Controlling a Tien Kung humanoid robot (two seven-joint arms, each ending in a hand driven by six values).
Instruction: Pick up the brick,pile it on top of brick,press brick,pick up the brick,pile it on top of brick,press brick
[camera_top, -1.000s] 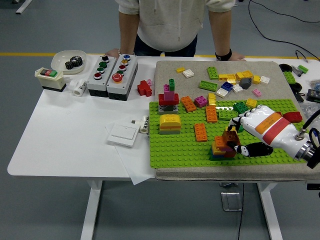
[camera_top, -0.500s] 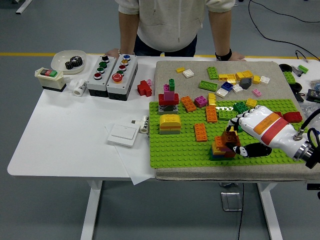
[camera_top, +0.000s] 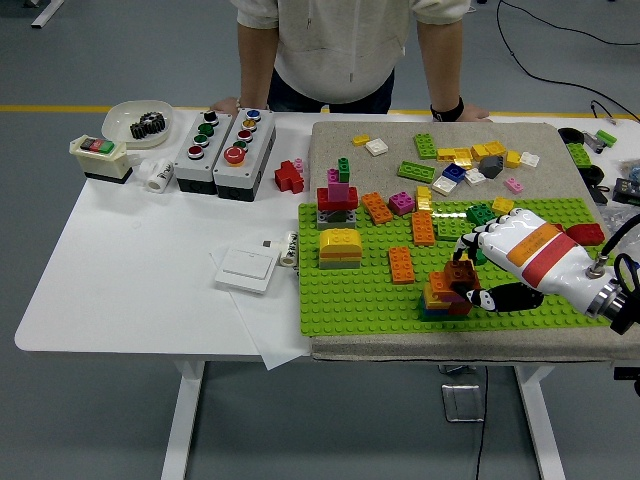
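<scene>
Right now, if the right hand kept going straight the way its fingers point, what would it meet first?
The white right hand points left, its fingers already at the small multicoloured brick stack on the green baseplate. That stack comes first; depth is unclear, but the orange flat brick seems next.

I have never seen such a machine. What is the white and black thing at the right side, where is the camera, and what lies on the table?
The white and black thing is the robot's right hand, with five fingers. The camera sits high on the robot, looking down over the white table. The hand's fingers close around a brown brick on top of a small stack of orange and blue bricks, which stands on a green studded baseplate. Loose coloured bricks lie around. At the left are two grey push-button boxes. A person stands at the far side. The left hand is not visible.
</scene>
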